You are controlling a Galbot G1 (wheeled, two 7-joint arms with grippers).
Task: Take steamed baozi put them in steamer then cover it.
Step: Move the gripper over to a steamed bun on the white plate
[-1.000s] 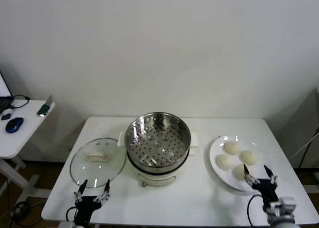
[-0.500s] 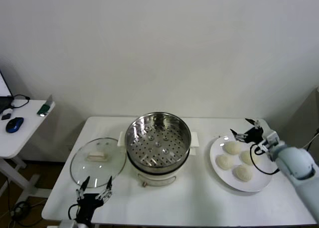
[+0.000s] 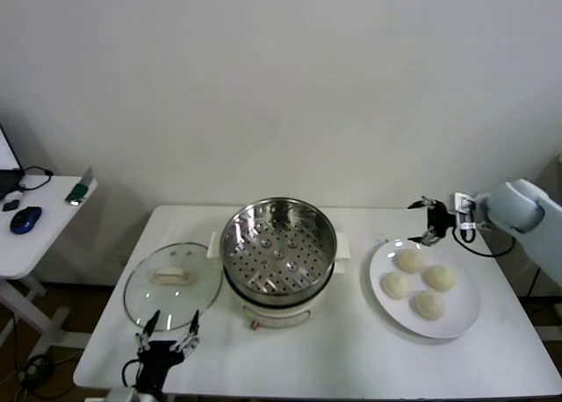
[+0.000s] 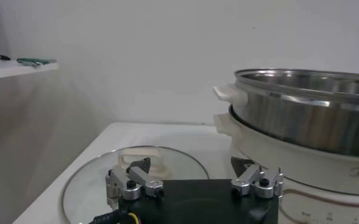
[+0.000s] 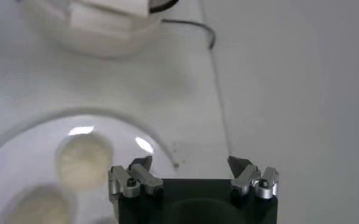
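The right claw (image 3: 428, 219) hangs over the far right part of the desk (image 3: 351, 358), its fingers spread wide and holding nothing. Just below and in front of it sits the white plate (image 3: 464, 319) with the four steamed baozi (image 3: 409, 261); the nearest bun lies close under the claw but not touching it. In the right wrist view that bun (image 5: 83, 159) shows to the left of the open fingertips, with the plate's rim (image 5: 21, 125) curving past them.

The steamer (image 3: 277, 248) stands well to the left of that claw, at the middle of the desk, uncovered, its perforated tray bare.

The left claw (image 3: 167, 336) waits low at the desk's near edge, also spread wide and empty. The cover (image 3: 172, 284) lies flat on the desk just beyond it, handle up, beside the steamer. From the left wrist view, the cover (image 4: 167, 164) lies right ahead of the fingers and the steamer (image 4: 307, 115) rises beside it.

There is faint lettering on the steamer's white base, too small to read.
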